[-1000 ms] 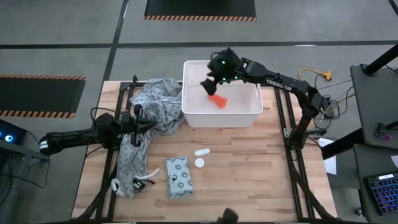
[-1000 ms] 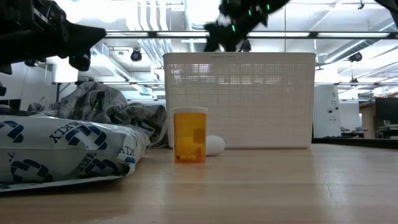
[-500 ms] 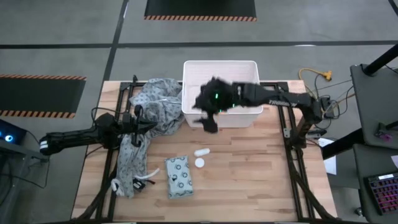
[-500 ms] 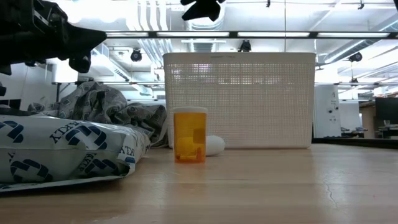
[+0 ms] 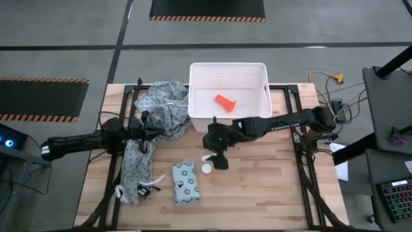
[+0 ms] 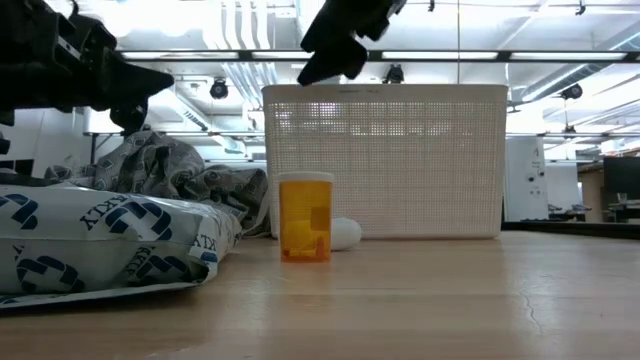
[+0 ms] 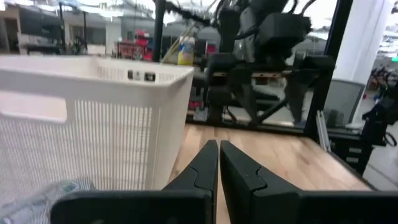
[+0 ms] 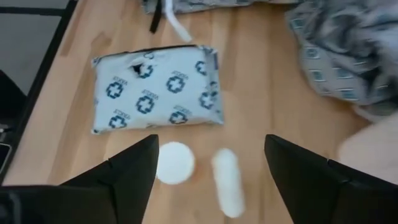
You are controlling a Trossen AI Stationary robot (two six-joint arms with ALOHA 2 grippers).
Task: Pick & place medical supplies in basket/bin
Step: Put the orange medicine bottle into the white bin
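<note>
The white perforated bin [image 5: 228, 96] stands at the table's far middle, and an orange tapered piece [image 5: 225, 102] lies on its floor. My right gripper [image 5: 217, 156] is open above two white things just in front of the bin: an oblong piece [image 8: 227, 182] and the round white top [image 8: 174, 163] of an upright orange bottle [image 6: 305, 216]. Both stand between its fingers in the right wrist view, untouched. A pale packet with dark ring marks [image 5: 185, 182] lies flat nearer the table's front. My left gripper [image 7: 217, 168] is shut and empty at the left, above a crumpled cloth.
A crumpled grey patterned cloth [image 5: 151, 129] covers the table's left side from the bin to the near edge. Black frame rails run along both table sides. Bare wood lies to the right of the white pieces and in front of the bin.
My right gripper has left the space over the bin, gone over its near wall toward the table's near edge and come down above the two white pieces. The orange piece has stayed lying in the bin.
</note>
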